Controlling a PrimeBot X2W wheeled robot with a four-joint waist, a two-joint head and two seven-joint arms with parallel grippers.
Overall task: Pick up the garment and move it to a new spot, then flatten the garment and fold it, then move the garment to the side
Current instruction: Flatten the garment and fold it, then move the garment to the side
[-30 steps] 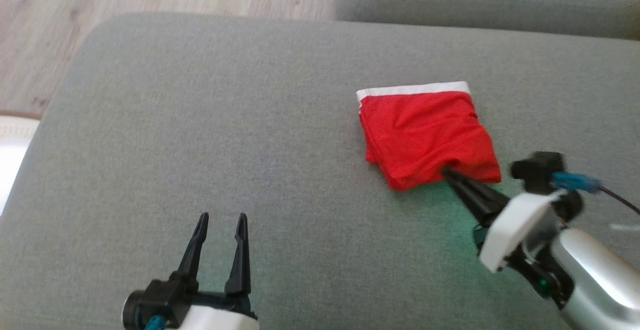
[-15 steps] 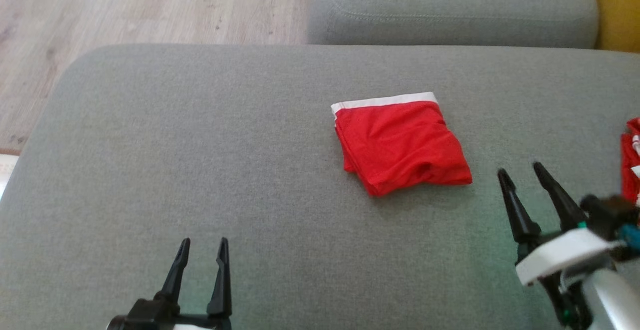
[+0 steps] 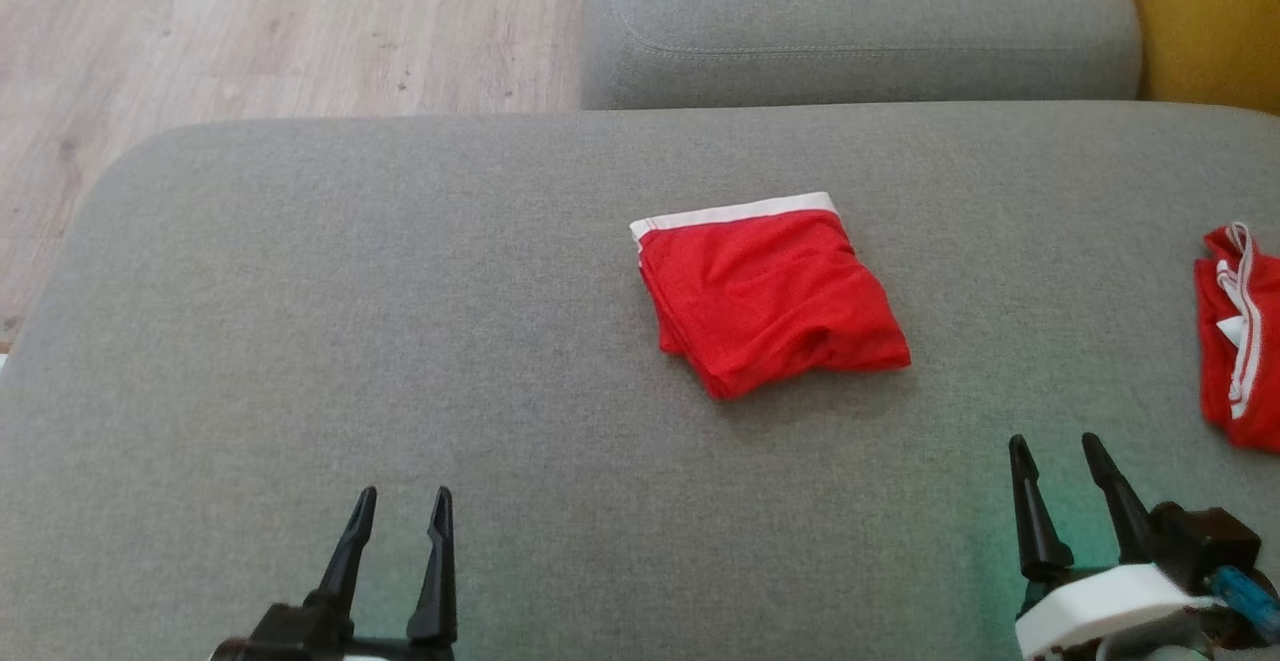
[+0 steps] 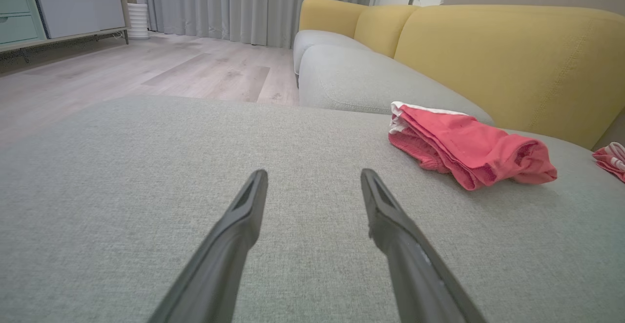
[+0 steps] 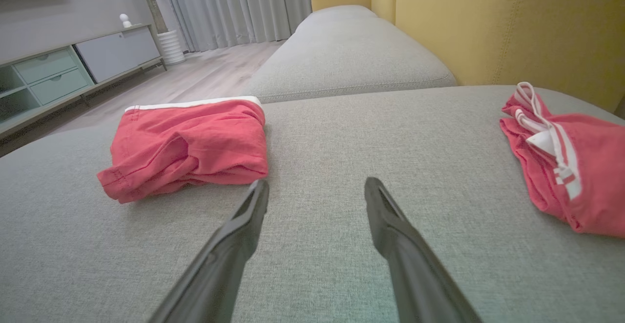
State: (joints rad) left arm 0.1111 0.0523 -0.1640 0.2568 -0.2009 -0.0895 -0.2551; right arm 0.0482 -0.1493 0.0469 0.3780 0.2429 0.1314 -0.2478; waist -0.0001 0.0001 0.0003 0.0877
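The garment [image 3: 770, 291] is a red pair of shorts with a white waistband, folded into a small square in the middle of the grey sofa seat [image 3: 400, 341]. It also lies at the right in the left wrist view [image 4: 468, 144] and at the left in the right wrist view [image 5: 190, 144]. My left gripper [image 3: 400, 496] stands open at the lower left, well apart from it, with nothing between its fingers [image 4: 244, 215]. My right gripper [image 3: 1052, 443] is open and empty at the lower right, a short way below and right of the garment [image 5: 316, 186].
A second red piece of clothing with white stripes [image 3: 1235, 331] lies crumpled at the seat's right edge [image 5: 561, 157]. Another grey cushion [image 3: 860, 31] and a yellow backrest [image 3: 1200, 21] lie beyond. Wooden floor [image 3: 250, 31] runs off the seat's left and far edges.
My right gripper let go of the garment's near corner, opened and drew back toward the lower right. The head camera also shifted, bringing the striped clothing into view.
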